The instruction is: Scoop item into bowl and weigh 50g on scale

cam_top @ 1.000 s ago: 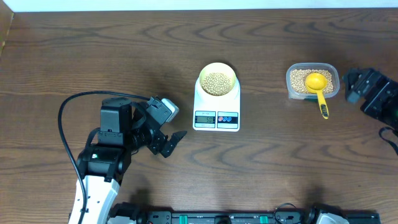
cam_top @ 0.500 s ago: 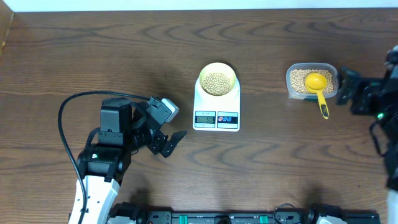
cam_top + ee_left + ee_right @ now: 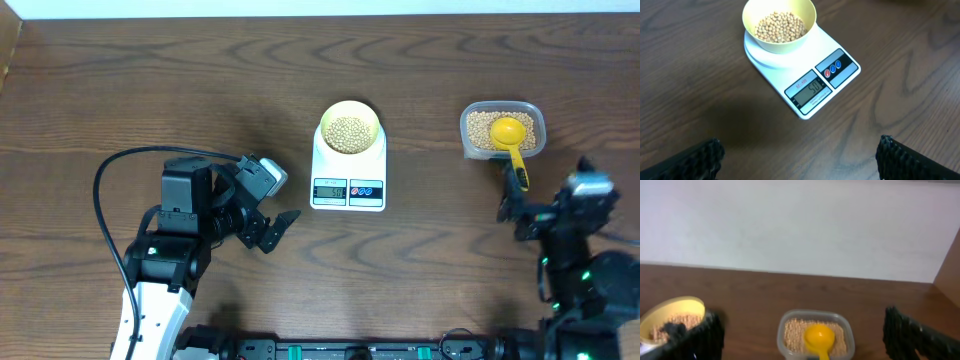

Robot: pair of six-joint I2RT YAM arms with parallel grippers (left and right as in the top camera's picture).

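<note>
The pale yellow bowl [image 3: 348, 110] stands on the white scale [image 3: 348, 190] at mid table and holds tan beans [image 3: 348, 131]. In the left wrist view the bowl [image 3: 747, 20] with beans [image 3: 780, 27] sits on the scale [image 3: 790, 70], whose display reads about 50. My left gripper [image 3: 280, 198] is open and empty, left of the scale and apart from it; its fingers [image 3: 800, 150] frame bare table. My right gripper [image 3: 540, 200] is open and empty, in front of the tub; its wrist view [image 3: 800, 320] shows the bowl [image 3: 660, 310] at far left.
A clear plastic tub [image 3: 466, 131] of beans stands right of the scale, with a bright yellow scoop [image 3: 510, 133] lying in it, handle over the front rim. It also shows in the right wrist view [image 3: 790, 317] with the scoop [image 3: 820, 337]. A black cable loops by the left arm.
My right arm has moved from the table's right edge beside the tub down to the front right, now facing the tub. The left arm, bowl and scale have not moved.
</note>
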